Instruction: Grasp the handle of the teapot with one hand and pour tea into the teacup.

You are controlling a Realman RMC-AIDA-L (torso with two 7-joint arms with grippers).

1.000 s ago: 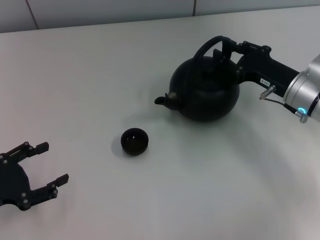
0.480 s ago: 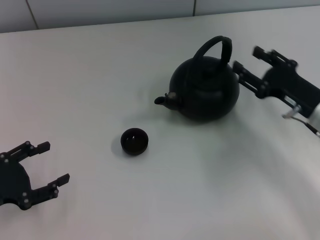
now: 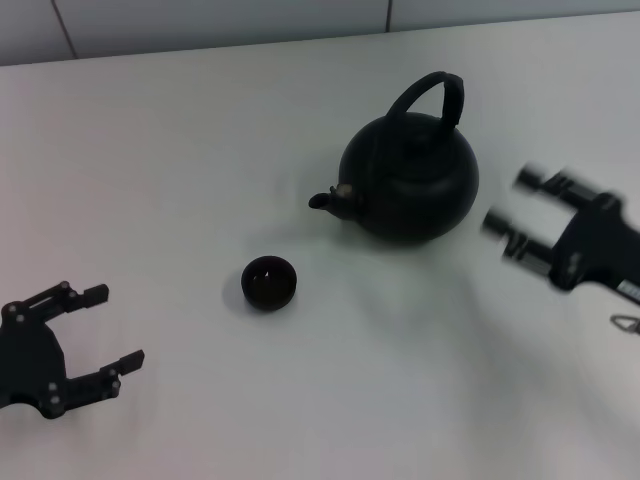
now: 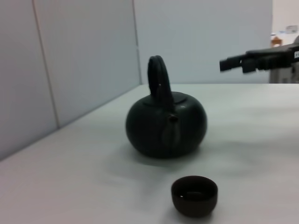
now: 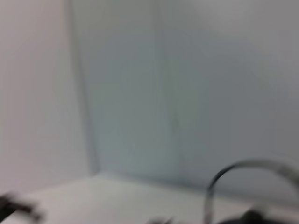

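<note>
Head view: the white worktop (image 3: 200,150) carries the teapot (image 3: 410,190), upright at centre-right, its handle (image 3: 432,92) arched free above the lid and its spout aimed at the teacup (image 3: 269,282) nearby. The right gripper (image 3: 520,215), jaws spread and empty, hangs just beside the pot's right flank. The left gripper (image 3: 95,328) sits parked, jaws released. One risk: an off-centre grasp could swing the pot and tea misses that tiny cup.

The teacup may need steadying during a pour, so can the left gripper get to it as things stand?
Probably yes. The left gripper sits open, off to the teacup's left, with only bare table between them; the teapot stands beyond the cup.
</note>
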